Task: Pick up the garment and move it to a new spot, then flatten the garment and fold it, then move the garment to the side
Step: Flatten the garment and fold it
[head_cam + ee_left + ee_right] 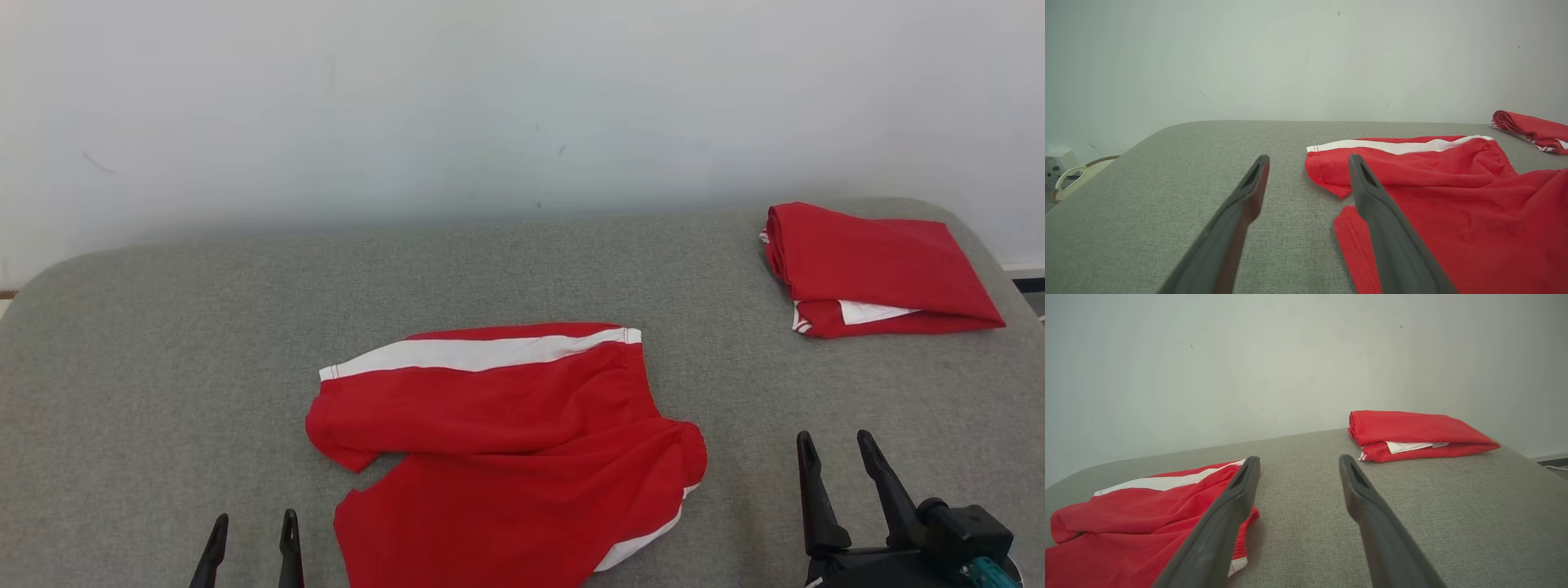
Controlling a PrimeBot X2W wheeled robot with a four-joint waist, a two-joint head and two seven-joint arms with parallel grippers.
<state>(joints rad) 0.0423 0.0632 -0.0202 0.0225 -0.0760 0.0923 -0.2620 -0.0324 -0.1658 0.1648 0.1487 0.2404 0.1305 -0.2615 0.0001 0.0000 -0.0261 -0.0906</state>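
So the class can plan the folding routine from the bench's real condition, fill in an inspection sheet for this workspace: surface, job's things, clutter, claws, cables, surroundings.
Surface: grey fabric table with rounded corners.
Job's things: red shorts with a white stripe, rumpled, at the front middle.
Clutter: folded red garment at the far right corner.
Claws: left claw and right claw open, holding nothing, either side of the shorts.
Cables: possibly a pale lead beyond the table's right edge.
Surroundings: white wall with small marks.
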